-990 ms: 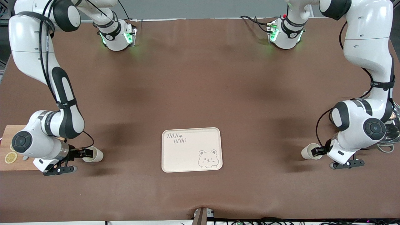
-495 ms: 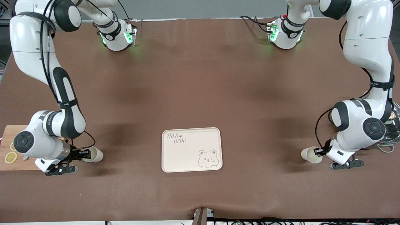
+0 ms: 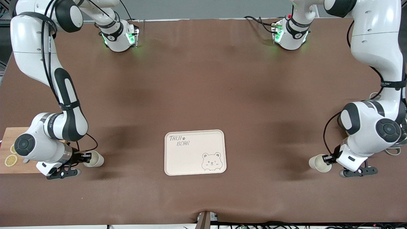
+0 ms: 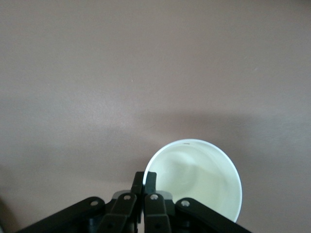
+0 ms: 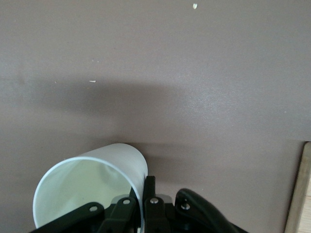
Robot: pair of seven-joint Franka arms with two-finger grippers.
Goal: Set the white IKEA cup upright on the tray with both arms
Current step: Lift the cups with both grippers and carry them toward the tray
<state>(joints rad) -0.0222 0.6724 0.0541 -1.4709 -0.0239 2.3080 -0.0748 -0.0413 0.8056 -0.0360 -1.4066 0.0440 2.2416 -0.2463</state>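
The cream tray (image 3: 187,160) with "TAIJI BEAR" lettering and a bear face lies at mid-table, nearer the front camera, with nothing on it. My left gripper (image 3: 329,158) is shut on the rim of a white cup (image 3: 319,163) at the left arm's end of the table; in the left wrist view my left gripper (image 4: 144,180) pinches the wall of that cup (image 4: 201,182), whose mouth faces the camera. My right gripper (image 3: 85,157) is shut on the rim of a second white cup (image 3: 94,159) at the right arm's end; the right wrist view shows my right gripper (image 5: 144,187) on that tilted cup (image 5: 87,182).
A wooden cutting board (image 3: 9,143) with lemon slices (image 3: 10,160) lies under the right arm's wrist; its edge shows in the right wrist view (image 5: 297,199). A steel pot with a glass lid (image 3: 401,137) sits by the left arm's elbow. Brown cloth covers the table between the cups and the tray.
Both grippers have closed on the rims of their cups. The left gripper and its cup shifted slightly toward the front camera and the left arm's end.
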